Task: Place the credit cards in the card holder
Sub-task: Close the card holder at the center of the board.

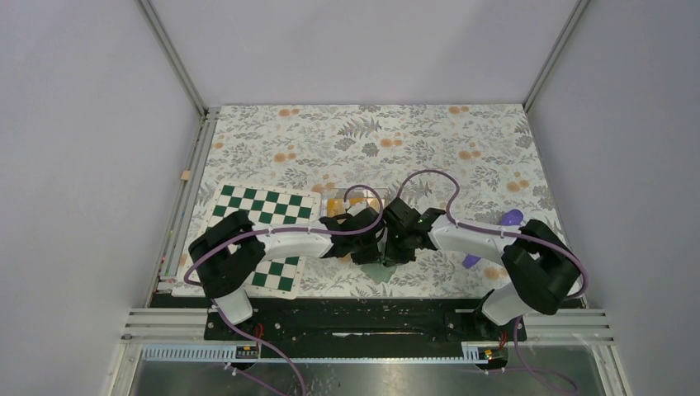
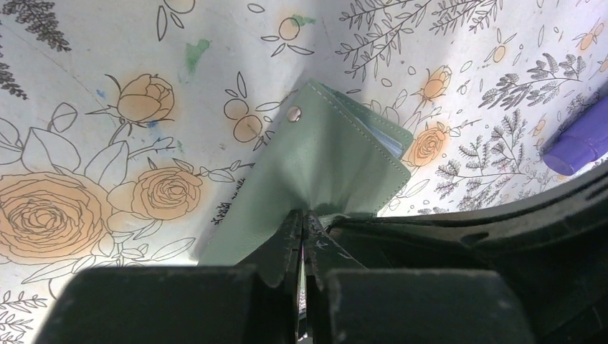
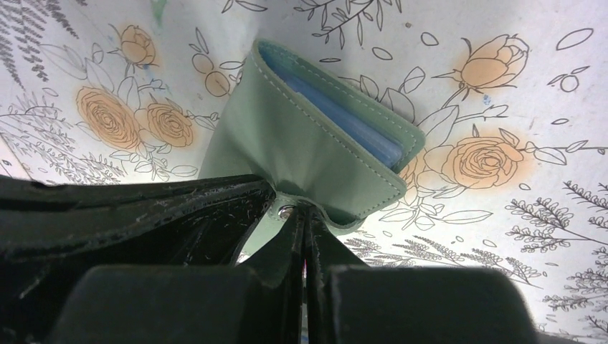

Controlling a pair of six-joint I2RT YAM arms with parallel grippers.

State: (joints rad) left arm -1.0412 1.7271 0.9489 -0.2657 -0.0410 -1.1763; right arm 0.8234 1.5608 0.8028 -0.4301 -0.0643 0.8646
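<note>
Credit cards [image 1: 363, 200] sit mid-surface, just right of the chequered board [image 1: 262, 206]. Left hand [image 2: 304, 233] is clamped shut on one flap of the green card holder [image 2: 323, 158], and right hand [image 3: 305, 218] is clamped on the other, near the near edge. Looks like the opening step. Next, one hand has to let go and fetch a card.

The card holder [image 2: 323, 165] is lying near the middle of the worktop's near edge. The left tool [image 2: 305, 226] is pinching its edge from 9 o'clock and the right tool [image 3: 305, 218] from 3 o'clock. The credit cards [image 1: 371, 202] are lying just behind it at 12 o'clock. The board [image 1: 264, 210] is sitting at 9 o'clock, a pen [image 1: 512, 219] at 3 o'clock.
</note>
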